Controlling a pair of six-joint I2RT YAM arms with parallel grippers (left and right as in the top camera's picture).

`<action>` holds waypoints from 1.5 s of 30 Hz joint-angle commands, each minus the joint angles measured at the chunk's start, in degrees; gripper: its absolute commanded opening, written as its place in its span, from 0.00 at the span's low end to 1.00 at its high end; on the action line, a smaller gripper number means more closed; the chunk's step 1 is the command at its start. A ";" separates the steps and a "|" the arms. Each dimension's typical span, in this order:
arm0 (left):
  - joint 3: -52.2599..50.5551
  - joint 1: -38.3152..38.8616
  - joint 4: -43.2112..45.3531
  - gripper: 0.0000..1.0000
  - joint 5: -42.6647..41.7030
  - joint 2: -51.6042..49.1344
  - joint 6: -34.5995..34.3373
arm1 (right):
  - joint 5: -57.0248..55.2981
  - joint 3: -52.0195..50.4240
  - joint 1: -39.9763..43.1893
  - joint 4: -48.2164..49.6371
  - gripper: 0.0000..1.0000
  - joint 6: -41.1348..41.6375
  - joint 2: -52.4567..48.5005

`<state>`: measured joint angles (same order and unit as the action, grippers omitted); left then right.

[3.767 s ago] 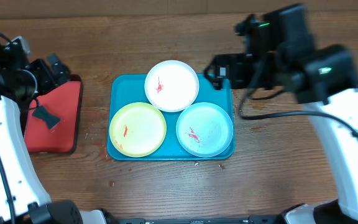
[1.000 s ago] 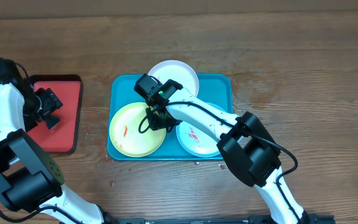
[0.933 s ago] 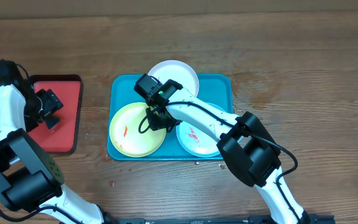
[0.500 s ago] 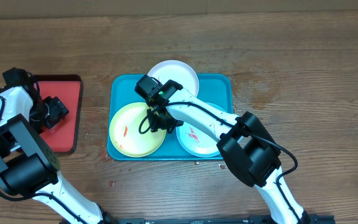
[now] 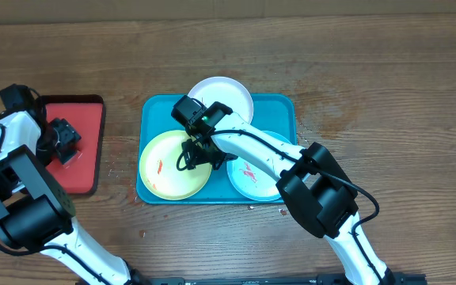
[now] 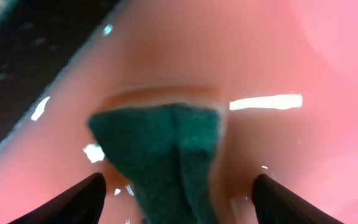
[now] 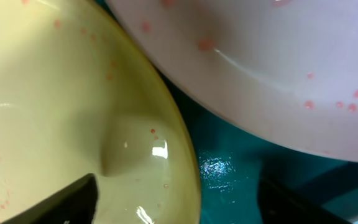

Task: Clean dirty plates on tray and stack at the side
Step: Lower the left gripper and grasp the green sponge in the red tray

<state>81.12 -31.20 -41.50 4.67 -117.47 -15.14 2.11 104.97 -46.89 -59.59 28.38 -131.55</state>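
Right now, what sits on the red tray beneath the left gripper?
A dark green pad lies on the red tray, with the left gripper open astride it. From overhead the gripper mostly hides it, and its near end leaves the wrist view.

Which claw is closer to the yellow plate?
Right. The right claw hangs over the rim of the yellow plate. The left claw is far off, over the red tray.

A brown wooden table [image 5: 386, 95] fills the view — long grain running side to side, with darker streaks and a few scuffs. Soft, even light lies on it — a paler strip [image 5: 212, 6] runs along the far edge.
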 commanded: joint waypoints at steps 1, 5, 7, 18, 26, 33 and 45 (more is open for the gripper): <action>0.00 -1.92 0.17 0.76 -2.91 -1.73 -3.06 | -0.52 -0.76 0.24 -0.07 0.91 0.17 -0.37; 0.02 -2.95 -0.24 0.70 -2.80 -2.80 -2.01 | -0.52 -0.76 0.24 -0.22 0.92 0.20 -0.37; 0.02 -3.21 -0.39 0.65 -2.73 -2.89 -1.55 | -0.52 -0.76 0.24 -0.22 0.92 0.17 -0.37; 1.09 -3.28 -2.56 0.04 -2.80 -2.73 -1.57 | -0.52 -0.76 0.24 0.15 0.78 0.17 -0.37; 13.53 -3.28 -15.56 0.04 -2.84 -2.73 -1.57 | -0.52 -0.76 0.24 0.61 0.83 0.20 -0.37; 27.69 -3.28 -27.36 0.04 -3.63 -2.73 -1.57 | -0.52 -0.76 0.24 1.33 0.83 0.20 -0.37; 29.62 -3.17 -28.81 0.04 -11.56 -2.97 2.58 | 0.98 -0.76 0.24 2.93 0.83 0.20 -0.37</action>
<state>113.82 -34.33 -72.05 -4.62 -120.38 -14.81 1.76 104.97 -46.87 -57.36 28.47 -131.52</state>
